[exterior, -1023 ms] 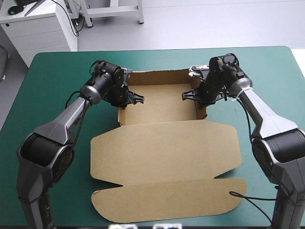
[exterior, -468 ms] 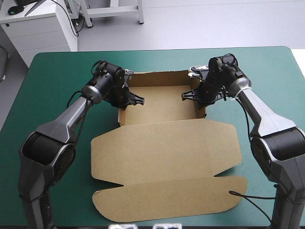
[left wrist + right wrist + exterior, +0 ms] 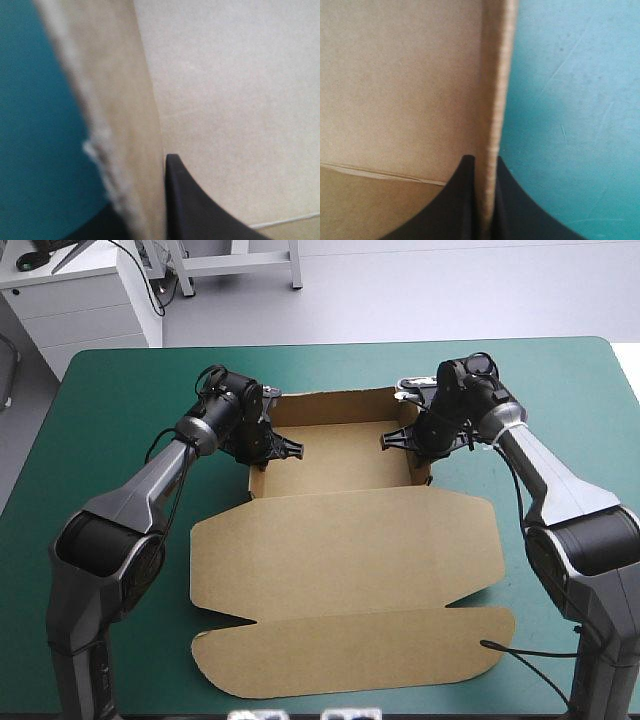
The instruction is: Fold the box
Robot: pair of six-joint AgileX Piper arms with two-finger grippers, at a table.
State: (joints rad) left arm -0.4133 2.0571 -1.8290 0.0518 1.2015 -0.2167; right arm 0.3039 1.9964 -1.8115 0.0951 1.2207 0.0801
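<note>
The flat-cut brown cardboard box [image 3: 345,550] lies in the middle of the teal-green surface [image 3: 120,420]. Its far part is formed into an open tray [image 3: 335,455] with the back and side walls raised. Its broad lid panel [image 3: 350,655] lies flat on the cover on the near side of the tray, ending in a rounded flap.

The left gripper [image 3: 268,448] sits on the tray's left side wall. In the left wrist view that wall stands upright between the two black fingers [image 3: 195,210], one inside the tray against the board floor and the other outside over the teal-green cover, so the gripper is clamped on the wall.

The right gripper [image 3: 412,440] sits on the tray's right side wall, opposite the left one. The right wrist view shows the wall's thin edge running straight up between its black fingers [image 3: 462,200], which are pressed nearly together on the board, one over the tray floor and one over the cover.
</note>
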